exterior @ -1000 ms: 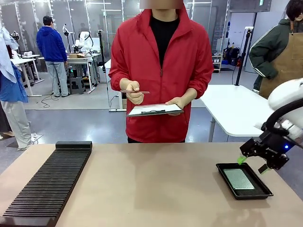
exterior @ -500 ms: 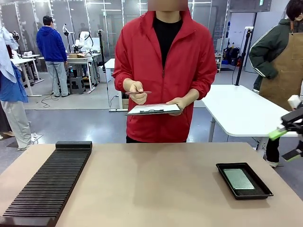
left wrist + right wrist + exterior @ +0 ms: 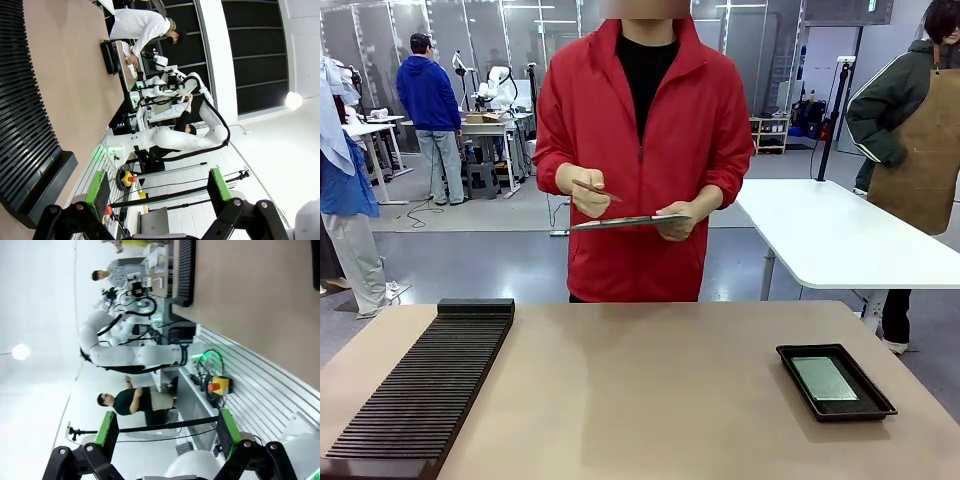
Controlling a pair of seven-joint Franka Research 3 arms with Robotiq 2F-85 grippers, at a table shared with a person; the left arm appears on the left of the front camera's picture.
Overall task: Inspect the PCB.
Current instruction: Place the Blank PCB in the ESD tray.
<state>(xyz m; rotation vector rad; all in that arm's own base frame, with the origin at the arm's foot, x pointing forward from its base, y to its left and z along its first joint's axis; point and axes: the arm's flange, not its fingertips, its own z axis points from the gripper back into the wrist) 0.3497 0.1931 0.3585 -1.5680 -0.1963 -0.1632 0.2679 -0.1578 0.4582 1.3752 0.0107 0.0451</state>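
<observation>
Gone from beside the black tray (image 3: 790,353) and PCB (image 3: 824,378), right tool (image 3: 164,433) gapes empty.

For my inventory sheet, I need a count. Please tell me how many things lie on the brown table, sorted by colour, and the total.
Black: 2, the long ribbed rack at the robot's left and the shallow tray at its right.
Green: 1, the PCB, lying flat inside the tray.
Total: 3.
</observation>
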